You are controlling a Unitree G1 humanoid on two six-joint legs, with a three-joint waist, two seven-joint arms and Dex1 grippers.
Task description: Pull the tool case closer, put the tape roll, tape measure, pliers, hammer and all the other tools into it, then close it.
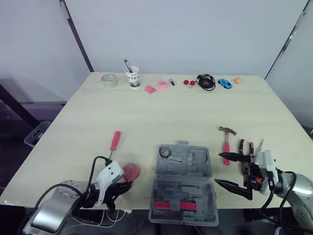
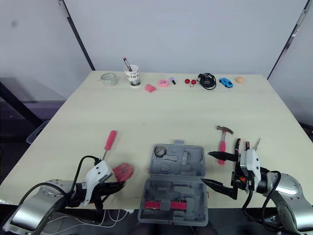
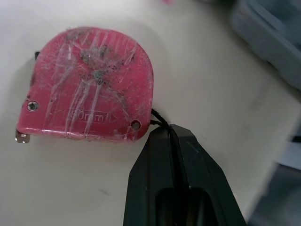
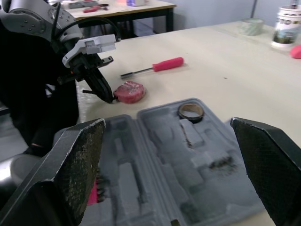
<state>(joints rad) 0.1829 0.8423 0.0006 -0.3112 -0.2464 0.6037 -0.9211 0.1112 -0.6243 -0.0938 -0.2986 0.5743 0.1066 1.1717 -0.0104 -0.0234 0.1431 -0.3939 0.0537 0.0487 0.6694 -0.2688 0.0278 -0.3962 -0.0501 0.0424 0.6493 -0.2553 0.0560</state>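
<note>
The grey tool case (image 1: pixel 183 188) lies open at the near table edge, with a tape roll (image 1: pixel 165 152) in a pocket of its far half. A scuffed pink tape measure (image 3: pixel 89 87) lies flat just left of the case. My left gripper (image 1: pixel 121 188) touches its near side, shut, with the tape measure's thin black cord (image 3: pixel 159 118) running into the seam between the fingers. My right gripper (image 1: pixel 229 171) hangs wide open at the case's right edge, holding nothing. The pink-handled hammer (image 1: pixel 226 139) and pliers (image 1: pixel 246 149) lie right of the case. A pink screwdriver (image 1: pixel 114 142) lies to its left.
Along the far edge stand a clear jar (image 1: pixel 108 80), a paper cup with a pen (image 1: pixel 132 76), small pink items (image 1: pixel 156 86), a black cable (image 1: pixel 206 81), a blue toy car (image 1: pixel 224 83) and an orange ball (image 1: pixel 238 80). Red bits (image 1: pixel 171 205) sit in the case's near half.
</note>
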